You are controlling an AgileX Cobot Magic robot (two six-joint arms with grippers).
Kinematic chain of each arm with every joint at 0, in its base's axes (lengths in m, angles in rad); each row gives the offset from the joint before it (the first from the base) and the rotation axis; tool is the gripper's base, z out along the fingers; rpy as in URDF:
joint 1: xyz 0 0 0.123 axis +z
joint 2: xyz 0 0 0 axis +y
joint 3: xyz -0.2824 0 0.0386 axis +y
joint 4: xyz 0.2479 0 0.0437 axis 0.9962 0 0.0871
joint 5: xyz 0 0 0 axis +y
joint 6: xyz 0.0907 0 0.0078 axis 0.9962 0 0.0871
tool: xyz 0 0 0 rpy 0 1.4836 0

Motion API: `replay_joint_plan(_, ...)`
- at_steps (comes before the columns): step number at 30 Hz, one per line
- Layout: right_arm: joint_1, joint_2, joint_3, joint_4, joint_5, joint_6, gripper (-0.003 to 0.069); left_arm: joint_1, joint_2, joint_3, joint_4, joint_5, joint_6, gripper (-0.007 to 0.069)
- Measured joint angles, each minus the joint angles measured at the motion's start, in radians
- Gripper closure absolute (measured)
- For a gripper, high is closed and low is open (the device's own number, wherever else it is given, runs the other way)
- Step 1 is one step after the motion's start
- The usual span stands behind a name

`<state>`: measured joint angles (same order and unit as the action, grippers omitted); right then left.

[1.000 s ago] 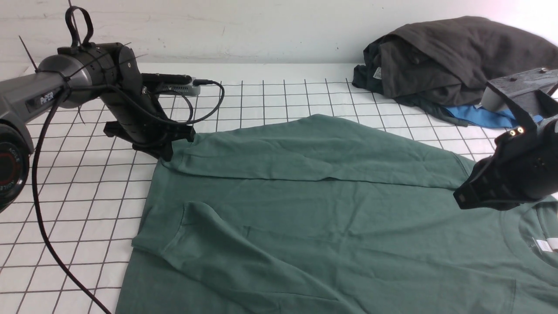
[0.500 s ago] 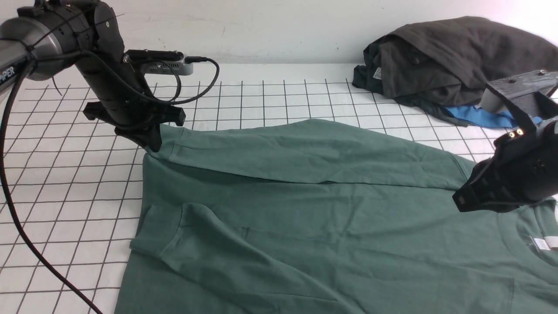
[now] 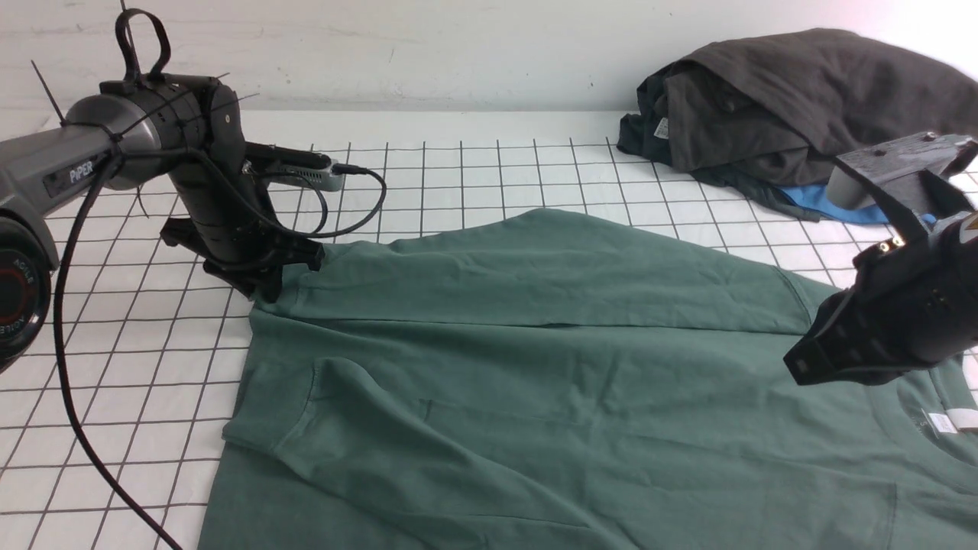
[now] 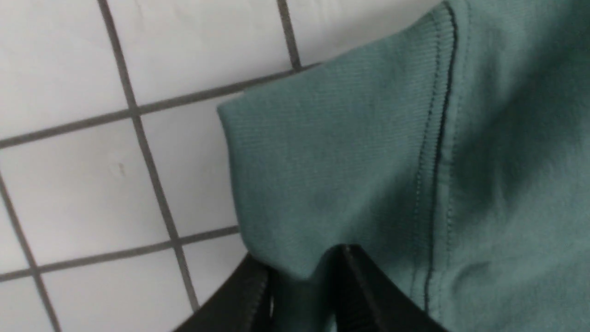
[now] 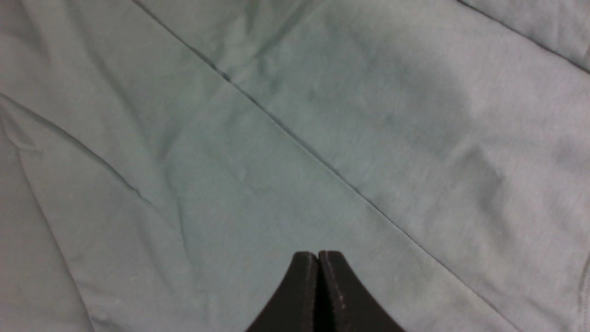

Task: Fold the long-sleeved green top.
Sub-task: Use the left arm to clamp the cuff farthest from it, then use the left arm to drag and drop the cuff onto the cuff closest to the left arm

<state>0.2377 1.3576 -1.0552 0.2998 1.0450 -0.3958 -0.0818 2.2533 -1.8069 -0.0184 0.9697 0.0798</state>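
The green long-sleeved top (image 3: 535, 382) lies spread on the gridded table, neck and white label (image 3: 947, 422) at the right. Its far sleeve (image 3: 535, 275) is folded across the body and the near sleeve (image 3: 367, 435) lies folded over the front. My left gripper (image 3: 269, 289) is partly open at the far sleeve's ribbed cuff (image 4: 332, 175), low at the top's far left corner. My right gripper (image 3: 798, 365) is shut and empty, hovering over the top's body (image 5: 295, 152) near the collar.
A heap of dark charcoal-grey clothing (image 3: 772, 99) with a bright blue garment (image 3: 833, 202) under it sits at the table's far right. The white gridded table (image 3: 137, 367) shows bare to the left of the top. A white wall stands behind.
My left gripper, holding the cuff, rose and swung left, then came back down and a little right, laying the sleeve flatter. My right gripper drifted slightly left.
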Motion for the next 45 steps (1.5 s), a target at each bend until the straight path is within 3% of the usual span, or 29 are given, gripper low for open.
replay_joint_plan(7,0.0,0.0,0.0,-0.024,-0.038,-0.001,0.0673,0.0,0.002,-0.065,0.005,0.003,0.0,0.0241)
replay_joint_plan(12,0.0,0.0,0.0,-0.025,-0.046,-0.004,0.0673,0.0,0.002,-0.079,-0.021,-0.004,0.0,0.0229)
replay_joint_plan(19,0.0,0.0,0.0,-0.025,-0.049,-0.004,0.0673,0.0,0.011,-0.079,-0.025,-0.004,0.0,0.0361)
replay_joint_plan(26,0.0,0.0,0.0,-0.025,-0.049,-0.002,0.0673,0.0,0.012,-0.079,-0.028,0.017,0.0,0.0599)
replay_joint_plan(36,0.0,-0.001,0.0,-0.025,-0.055,-0.021,0.0673,0.0,-0.126,-0.079,-0.199,0.229,0.018,0.062)
replay_joint_plan(45,0.0,-0.066,0.0,-0.021,-0.047,-0.023,0.0673,0.0,-0.377,-0.018,-0.249,0.259,-0.013,0.0622)
